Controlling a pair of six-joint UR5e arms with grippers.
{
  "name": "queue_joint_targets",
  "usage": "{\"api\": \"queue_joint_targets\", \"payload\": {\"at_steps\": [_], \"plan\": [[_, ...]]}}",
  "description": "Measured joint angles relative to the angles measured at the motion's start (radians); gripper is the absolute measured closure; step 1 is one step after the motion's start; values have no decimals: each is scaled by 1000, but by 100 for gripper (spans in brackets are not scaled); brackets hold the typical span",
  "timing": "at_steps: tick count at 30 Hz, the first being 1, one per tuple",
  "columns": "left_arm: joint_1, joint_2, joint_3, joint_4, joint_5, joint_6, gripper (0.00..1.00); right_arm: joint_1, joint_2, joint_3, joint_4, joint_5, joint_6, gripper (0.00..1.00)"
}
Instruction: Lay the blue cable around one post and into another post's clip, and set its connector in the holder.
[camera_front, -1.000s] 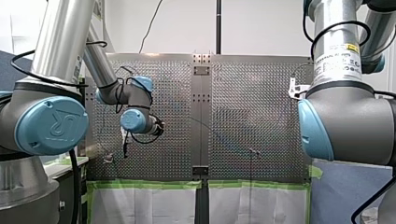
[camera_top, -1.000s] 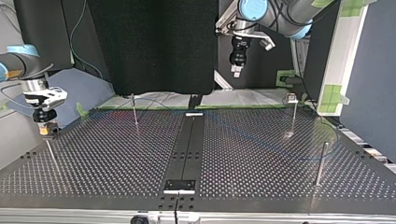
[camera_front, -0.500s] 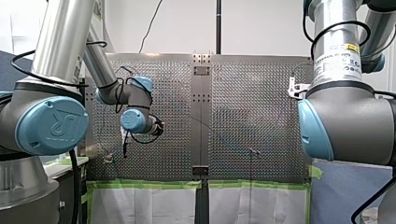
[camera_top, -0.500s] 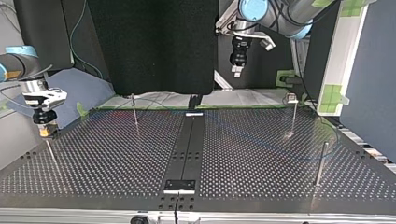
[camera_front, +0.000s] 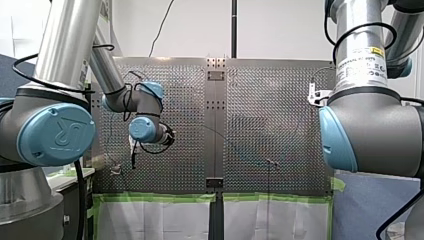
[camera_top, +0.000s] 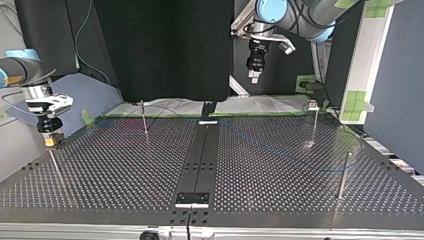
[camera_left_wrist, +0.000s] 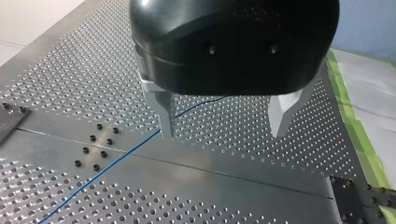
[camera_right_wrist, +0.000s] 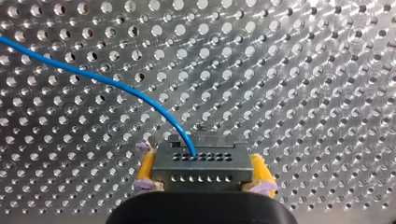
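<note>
blue cable (camera_right_wrist: 116, 84) connector (camera_right_wrist: 200, 163) clamped between right fingers (camera_right_wrist: 259, 171); left fingers (camera_left_wrist: 166, 112) spread, empty, above table (camera_left_wrist: 70, 70).

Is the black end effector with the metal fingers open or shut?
Open. My left end effector has its metal fingers standing apart, gripping nothing; the blue cable lies on the table.

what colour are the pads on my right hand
Yellow pads, best seen in the right wrist view.
</note>
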Motion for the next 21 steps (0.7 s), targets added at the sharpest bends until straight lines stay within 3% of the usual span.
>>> {"api": "queue_joint_targets", "payload": {"at_steps": [21], "plan": [[2, 0, 0, 0, 0, 0, 0, 1, 3, 1, 13, -1, -44, 100]]}}
